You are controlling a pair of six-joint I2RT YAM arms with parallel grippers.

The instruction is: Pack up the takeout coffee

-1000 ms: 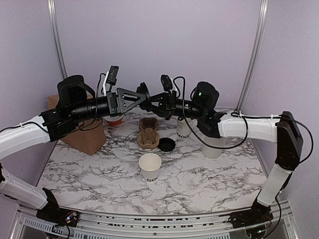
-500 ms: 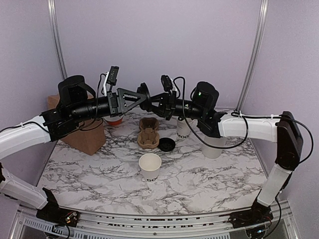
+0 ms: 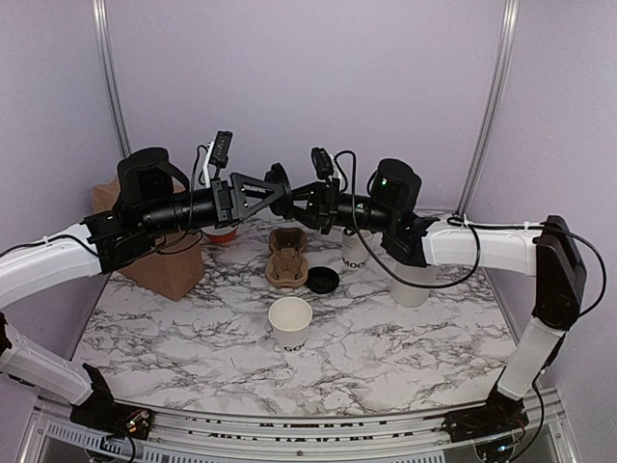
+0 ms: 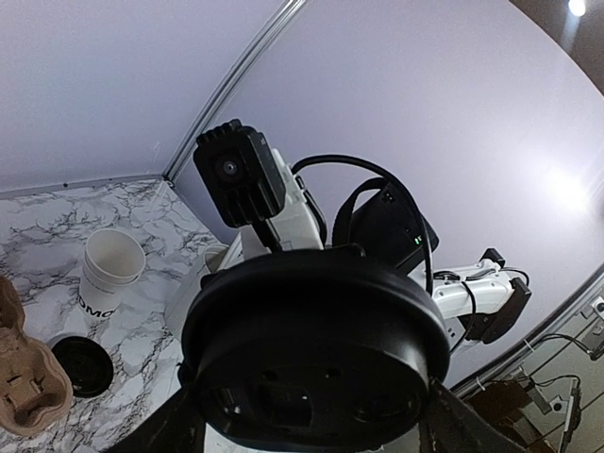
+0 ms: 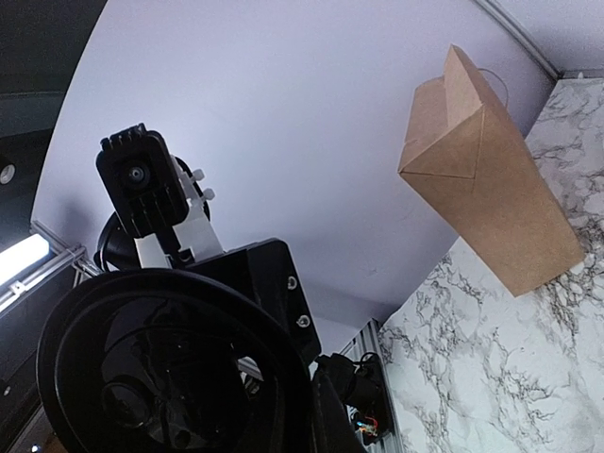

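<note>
High above the table, a round black lid (image 3: 279, 179) hangs between my two grippers. My right gripper (image 3: 292, 190) is shut on its rim; in the right wrist view the lid (image 5: 160, 368) fills the lower left beside one finger (image 5: 332, 415). My left gripper (image 3: 274, 185) is open, one jaw on each side of the lid (image 4: 316, 349); I cannot tell whether they touch it. The takeout coffee's white lettered cup (image 3: 290, 323) stands lidless at the front middle of the table.
A brown cardboard cup carrier (image 3: 287, 258) sits mid-table, a second black lid (image 3: 323, 280) lying flat beside it. Another lettered white cup (image 3: 355, 251) and a plain white cylinder (image 3: 411, 285) stand to the right. A brown paper bag (image 3: 159, 258) and a red-banded cup (image 3: 222, 232) are at the left.
My left gripper has edged slightly right and its jaws have narrowed a little around the lid. The right arm and the things on the table have not moved.
</note>
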